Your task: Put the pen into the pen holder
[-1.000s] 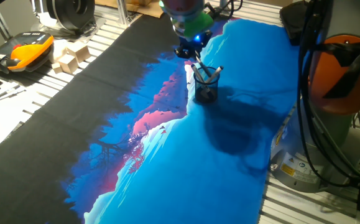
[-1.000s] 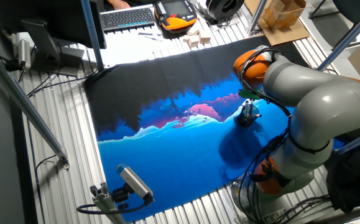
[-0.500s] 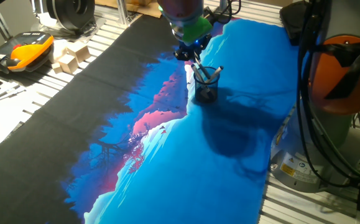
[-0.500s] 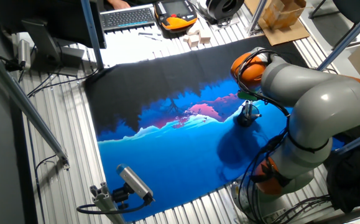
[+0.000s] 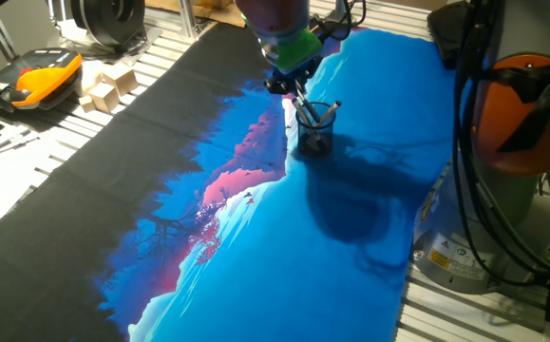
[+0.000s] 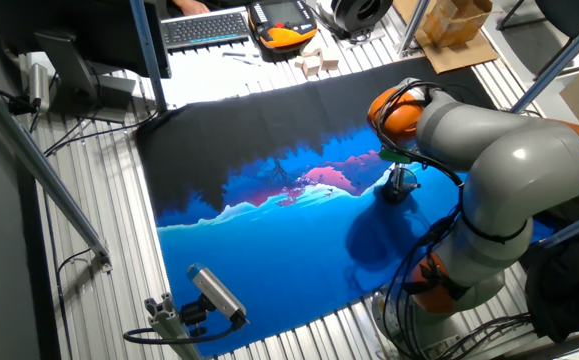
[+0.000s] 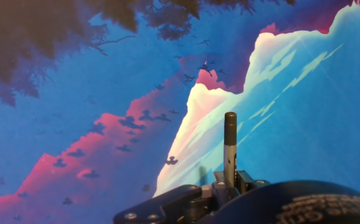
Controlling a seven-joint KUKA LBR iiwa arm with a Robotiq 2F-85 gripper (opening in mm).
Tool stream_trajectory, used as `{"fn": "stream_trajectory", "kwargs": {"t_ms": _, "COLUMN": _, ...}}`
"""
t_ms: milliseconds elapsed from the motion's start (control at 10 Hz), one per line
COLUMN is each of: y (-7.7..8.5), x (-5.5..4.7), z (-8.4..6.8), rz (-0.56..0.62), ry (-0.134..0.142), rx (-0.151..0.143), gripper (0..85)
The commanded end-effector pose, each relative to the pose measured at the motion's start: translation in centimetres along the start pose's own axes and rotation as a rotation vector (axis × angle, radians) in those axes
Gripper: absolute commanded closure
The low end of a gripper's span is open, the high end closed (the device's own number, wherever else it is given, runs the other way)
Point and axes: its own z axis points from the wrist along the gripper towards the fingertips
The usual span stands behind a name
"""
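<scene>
The pen holder point(image 5: 315, 131) is a small dark mesh cup on the blue part of the printed mat, with a whitish pen leaning out of it. My gripper point(image 5: 291, 85) hangs just above and to the left of its rim. It is shut on the pen point(image 5: 300, 102), a thin dark stick that slants down toward the cup's mouth; I cannot tell whether its tip is inside. In the hand view the pen point(image 7: 230, 146) sticks out from between the fingers of the gripper point(image 7: 226, 186) over the mat. In the other fixed view the gripper covers only the top of the cup point(image 6: 399, 188).
An orange-black device point(image 5: 37, 76) and wooden blocks point(image 5: 108, 87) lie beyond the mat's left edge. A keyboard point(image 6: 207, 28) is at the back. The orange robot base and cables point(image 5: 521, 104) stand to the right. A camera on a stand point(image 6: 214, 295) sits at the mat's front.
The hand has shifted slightly down, with the pen still in it. The cup has not moved.
</scene>
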Motion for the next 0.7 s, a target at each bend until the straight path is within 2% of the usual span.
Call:
{"fn": "stream_trajectory", "kwargs": {"t_ms": 0, "y": 0.03, "x": 0.09, "z": 0.09, "rz": 0.002, "ry": -0.001, "rx": 0.002, "gripper": 85.0}}
{"fn": "stream_trajectory", "kwargs": {"t_ms": 600, "y": -0.11, "x": 0.22, "z": 0.36, "rz": -0.002, "ry": -0.003, "rx": -0.001, "gripper": 85.0}}
